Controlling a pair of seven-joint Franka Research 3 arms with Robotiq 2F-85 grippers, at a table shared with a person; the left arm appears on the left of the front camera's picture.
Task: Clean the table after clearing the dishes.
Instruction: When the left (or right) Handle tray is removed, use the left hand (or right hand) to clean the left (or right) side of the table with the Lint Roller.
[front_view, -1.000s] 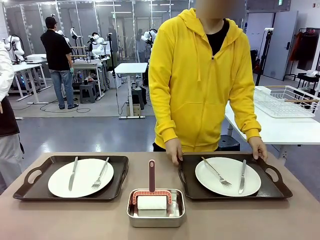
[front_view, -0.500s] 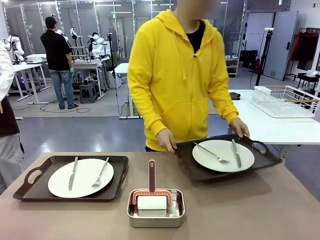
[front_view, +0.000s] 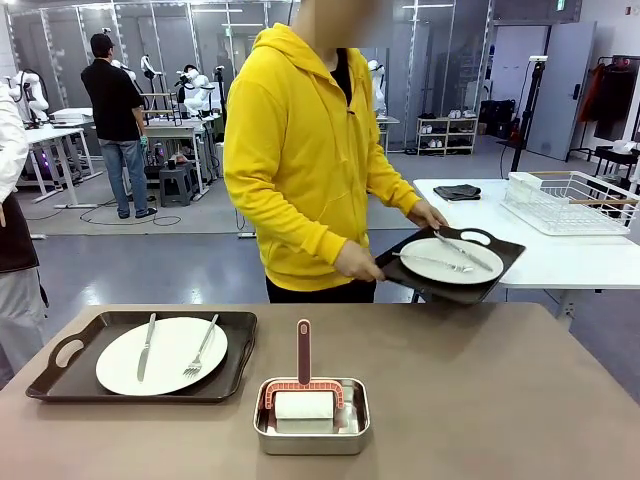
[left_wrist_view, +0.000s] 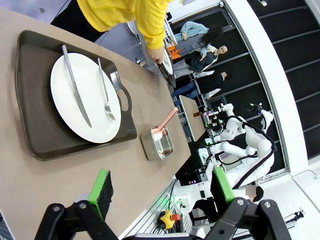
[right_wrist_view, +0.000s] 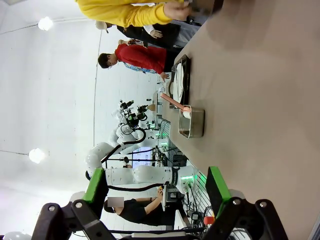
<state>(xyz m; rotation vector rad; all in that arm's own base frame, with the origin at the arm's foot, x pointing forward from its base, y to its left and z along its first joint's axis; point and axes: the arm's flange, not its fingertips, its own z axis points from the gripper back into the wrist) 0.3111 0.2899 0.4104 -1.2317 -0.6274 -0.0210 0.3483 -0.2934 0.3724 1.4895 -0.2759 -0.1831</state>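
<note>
Table (front_view: 480, 400): brown top before you, right half bare | far tray (front_view: 512, 252) carried by the person (front_view: 300, 160), off the far edge | left tray (front_view: 236, 345) with plate (front_view: 160, 355) on the table's left | pan (front_view: 311, 415) near middle | left gripper (left_wrist_view: 162, 186), right gripper (right_wrist_view: 156, 189): jaws apart, empty | clearing looks half done; your wiping is not yet begun.

This looks like a robotics lab: glass partitions (front_view: 200, 40), rows of white work surfaces (front_view: 262, 137), cables (front_view: 100, 214) trailing over the grey floor (front_view: 150, 270), and a red emergency-stop button (left_wrist_view: 165, 218).
</note>
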